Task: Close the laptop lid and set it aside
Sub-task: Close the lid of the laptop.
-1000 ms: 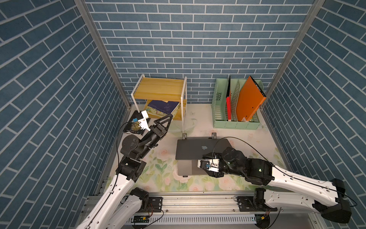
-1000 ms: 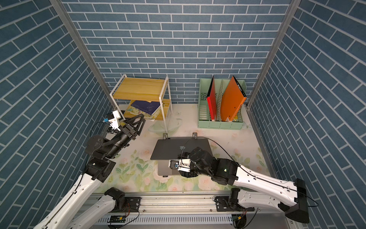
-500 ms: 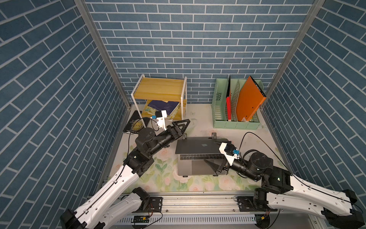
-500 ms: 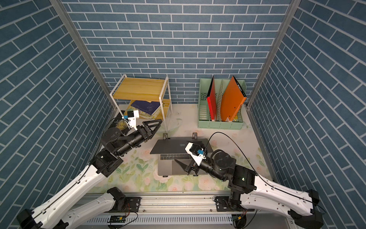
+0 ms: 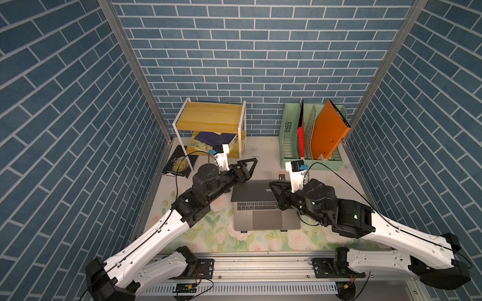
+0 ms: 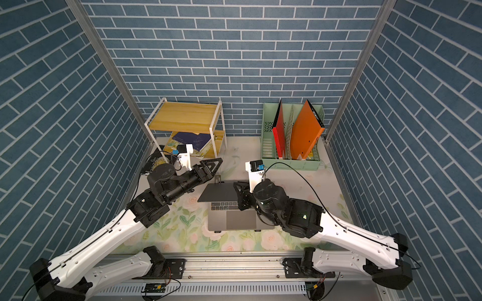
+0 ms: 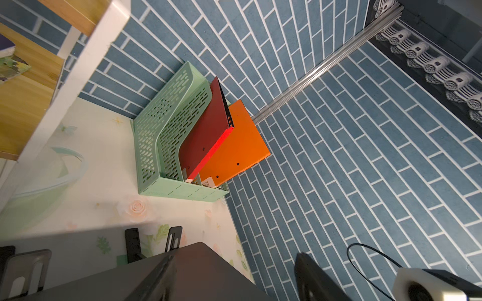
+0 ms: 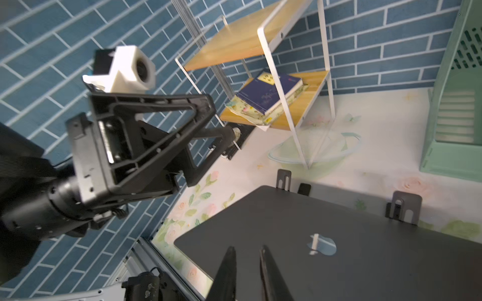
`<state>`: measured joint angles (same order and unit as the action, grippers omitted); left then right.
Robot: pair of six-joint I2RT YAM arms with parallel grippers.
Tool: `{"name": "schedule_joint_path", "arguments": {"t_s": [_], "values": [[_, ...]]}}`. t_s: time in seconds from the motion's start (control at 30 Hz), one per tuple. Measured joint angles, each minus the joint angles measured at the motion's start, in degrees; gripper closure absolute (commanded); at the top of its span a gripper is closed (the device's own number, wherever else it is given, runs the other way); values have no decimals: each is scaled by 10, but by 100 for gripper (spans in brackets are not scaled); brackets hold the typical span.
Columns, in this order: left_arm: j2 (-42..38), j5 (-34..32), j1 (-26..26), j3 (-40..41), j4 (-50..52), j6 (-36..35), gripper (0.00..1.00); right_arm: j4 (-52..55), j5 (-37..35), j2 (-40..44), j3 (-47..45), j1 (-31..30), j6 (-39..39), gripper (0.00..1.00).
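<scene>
The grey laptop [image 5: 267, 220] sits mid-table, keyboard and trackpad showing. Its laptop lid [image 5: 250, 191] leans partway down over the keys, the apple logo [image 8: 322, 245] facing up in the right wrist view. My left gripper [image 5: 249, 170] is open at the lid's far left corner [image 7: 208, 276], with nothing between its spread fingers [image 7: 313, 276]. My right gripper [image 5: 272, 186] hovers over the lid's right half. Its fingers [image 8: 229, 273] stand almost together with nothing between them. Both top views show the same layout: lid [image 6: 216, 192], left gripper [image 6: 216, 166], right gripper [image 6: 236, 186].
Black stand tabs [image 5: 281, 177] stick up just behind the lid. A wooden shelf [image 5: 214, 122] with books stands at the back left, with a black book [image 5: 180, 164] on the floor beside it. A green file rack [image 5: 313, 159] holds an orange folder [image 5: 328, 130] at the back right.
My left arm has swung in from the left to the lid's far corner. My right gripper left the lid's front edge, moved over the lid's right half, and its fingers drew together.
</scene>
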<state>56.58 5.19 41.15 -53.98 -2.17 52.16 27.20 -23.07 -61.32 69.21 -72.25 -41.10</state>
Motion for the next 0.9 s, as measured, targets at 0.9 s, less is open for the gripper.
{"name": "schedule_joint_path", "arguments": {"t_s": [0.9], "values": [[-14,-24,0,33,15,-10,23,235,150,-116,107,67,26,92]]}}
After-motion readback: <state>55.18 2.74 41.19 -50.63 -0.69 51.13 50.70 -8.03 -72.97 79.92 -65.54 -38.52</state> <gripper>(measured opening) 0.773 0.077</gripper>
